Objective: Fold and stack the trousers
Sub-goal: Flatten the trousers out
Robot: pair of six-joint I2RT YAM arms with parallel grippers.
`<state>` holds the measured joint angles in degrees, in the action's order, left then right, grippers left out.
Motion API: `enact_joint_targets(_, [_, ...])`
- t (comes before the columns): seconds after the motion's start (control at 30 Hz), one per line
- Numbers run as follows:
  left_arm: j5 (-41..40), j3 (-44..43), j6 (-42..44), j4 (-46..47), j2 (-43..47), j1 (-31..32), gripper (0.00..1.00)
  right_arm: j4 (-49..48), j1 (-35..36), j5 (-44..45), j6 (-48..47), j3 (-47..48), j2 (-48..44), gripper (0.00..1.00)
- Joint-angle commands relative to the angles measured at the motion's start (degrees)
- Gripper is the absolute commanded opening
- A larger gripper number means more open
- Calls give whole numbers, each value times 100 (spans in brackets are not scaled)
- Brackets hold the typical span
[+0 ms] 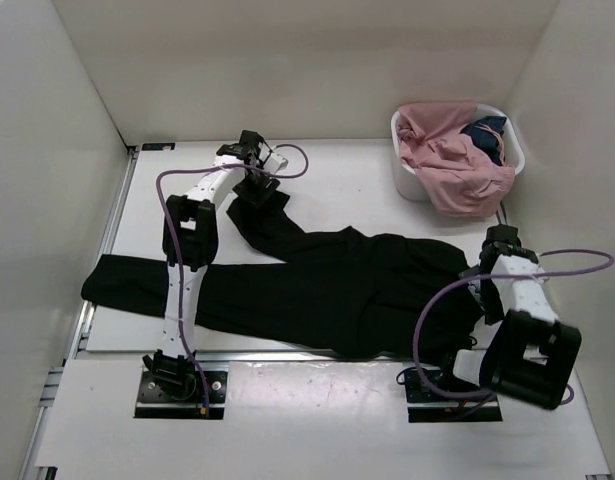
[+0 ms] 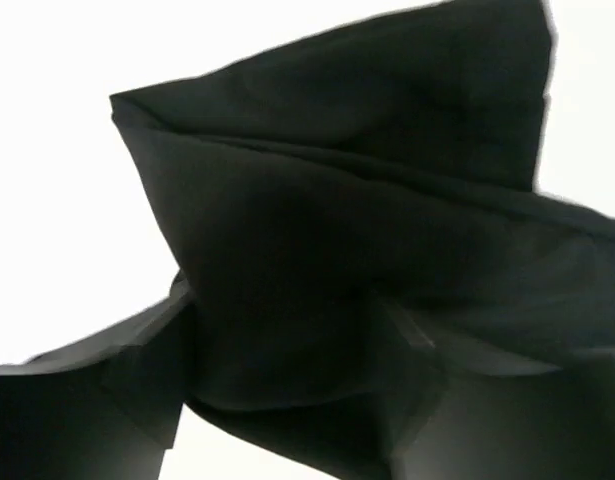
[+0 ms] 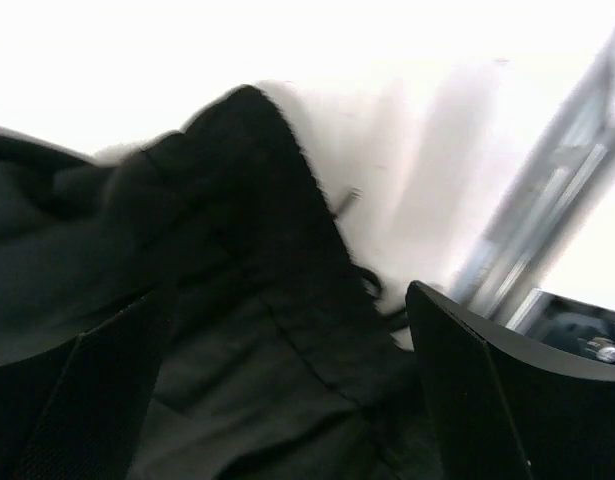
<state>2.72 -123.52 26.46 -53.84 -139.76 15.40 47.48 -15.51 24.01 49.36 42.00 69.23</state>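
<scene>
**Item: the trousers** [image 1: 327, 285]. Black, matte and unpatterned, they lie unfolded across the middle of the white table [image 1: 347, 180].
- Waist end: at the right of the top view, bunched beside the right arm.
- One leg: runs flat to the left edge of the table, passing under the left arm.
- Other leg: bends up and left toward the upper centre of the frame. Its end lies on the surface in loose folds.

**Tool: left gripper** [image 1: 254, 183]. It is at the upper centre-left of the top view, pointing down and closing, still partly open, over the leg end. In the left wrist view, gathered black cloth fills the frame against a white background.

**Tool: right gripper** [image 1: 477, 273]. It is at the right of the top view, at the waist edge. The right wrist view shows its fingers [image 3: 487, 395] set wide apart in a released pose. The rumpled waistband and a short cord lie between and beyond them. I cannot tell whether the fingers touch the cloth.

**Other stock:**
- A white basket [image 1: 411, 182] stands at the upper right of the table, apart from the trousers.
- It holds a pink garment [image 1: 452, 165], which spills over the front rim.
- A dark blue garment [image 1: 485, 134] lies behind the pink one.
- A purple cable [image 1: 165, 215] loops along each arm.
</scene>
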Motion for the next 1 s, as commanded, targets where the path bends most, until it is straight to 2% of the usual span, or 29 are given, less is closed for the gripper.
enact_joint_targets(0.0, [-438,293,8,110,151,-54,66,-687,-93,-440,100,273,633,99])
enact_joint_targets(0.03, [-526,381,9,111,151,-107,31,-766,-93,-493,21,335,757,99])
enact_joint_targets(0.07, [-692,608,9,111,238,-212,14,-924,-93,-624,-40,457,1028,98])
enact_joint_targets(0.13, [-694,873,-201,111,440,-414,14,-925,-154,-774,-110,633,1328,79])
enact_joint_targets(0.17, [-694,1178,-272,111,728,-676,14,-864,-154,-827,-181,843,1617,66])
enact_joint_targets(0.2, [-694,1338,-334,111,905,-835,14,-751,-154,-828,-181,950,1742,39])
enact_joint_targets(0.23, [-694,1505,-421,111,1090,-985,14,-749,-154,-967,-295,1011,1830,27])
enact_joint_targets(0.3, [-458,2006,-483,111,1696,-1424,14,-749,-154,-1117,-383,1074,1953,8])
enact_joint_targets(0.37, [-64,2453,-484,58,2283,-1714,14,-863,-154,-1327,-550,1074,1954,1])
enact_joint_targets(0.43, [27,2701,-370,58,2619,-1777,17,-864,-154,-1451,-769,1074,1893,0])
enact_joint_targets(0.47, [79,2798,-369,58,2769,-1777,22,-864,-154,-1504,-857,1021,1823,0])
enact_joint_targets(0.5, [149,2860,-309,58,3014,-1777,33,-864,-154,-1557,-945,1021,1822,0])
enact_joint_targets(0.57, [228,2913,-308,58,3278,-1838,43,-864,-154,-1680,-1217,1021,1752,5])
enact_joint_targets(0.6, [298,2913,-256,58,3341,-1839,43,-864,-154,-1680,-1288,1021,1699,16])
enact_joint_targets(0.67, [377,2913,-255,-107,3394,-1952,44,-803,-154,-1811,-1464,1082,1699,27])
enact_joint_targets(0.73, [378,2756,-255,-423,3394,-1953,53,-750,-154,-1908,-1560,1162,1699,40])
enact_joint_targets(0.77, [326,2676,-255,-608,3299,-2023,54,-749,-154,-1961,-1701,1240,1699,52])
enact_joint_targets(0.83, [255,2352,-202,-1065,3053,-2181,54,-644,-154,-2075,-1807,1407,1699,56])
enact_joint_targets(0.9, [255,2114,-150,-1128,2877,-2295,63,-478,-154,-2076,-1965,1513,1647,60])
enact_joint_targets(0.97, [202,1527,-150,-1190,2429,-2296,69,-109,-154,-2024,-1966,1592,1542,63])
